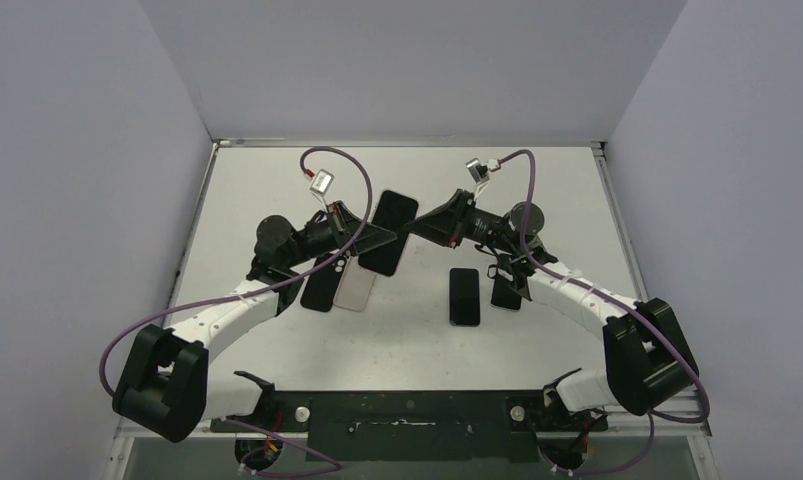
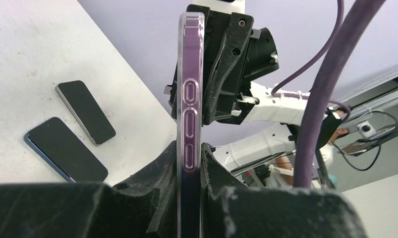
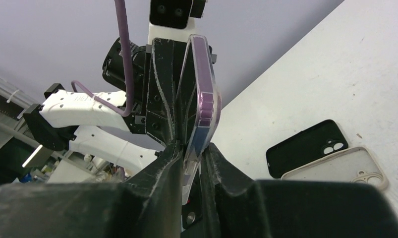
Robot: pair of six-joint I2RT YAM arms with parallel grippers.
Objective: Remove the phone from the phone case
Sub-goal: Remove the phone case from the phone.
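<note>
The phone sits in its clear case, and we see it held up in the air over the middle of the table, between the two arms. From above it reads only as a dark slab tilted between the wrists.

The wrist cameras tell us more. In the left wrist view the phone stands edge-on, purple under the clear shell with its side buttons showing, and the left gripper is pinched tight on the middle of its long side, one finger on each face. In the right wrist view the right gripper is likewise closed onto the opposite long side of the same cased phone, its fingers pressed against both faces.

Each wrist camera also shows the other arm's gripper behind the phone.

Down on the table, the left wrist view picks out two bare phones lying flat side by side, a silver-edged phone and a blue-edged phone. The right wrist view instead shows a black case just beside a pale case, both empty with their camera cut-outs visible.
</note>
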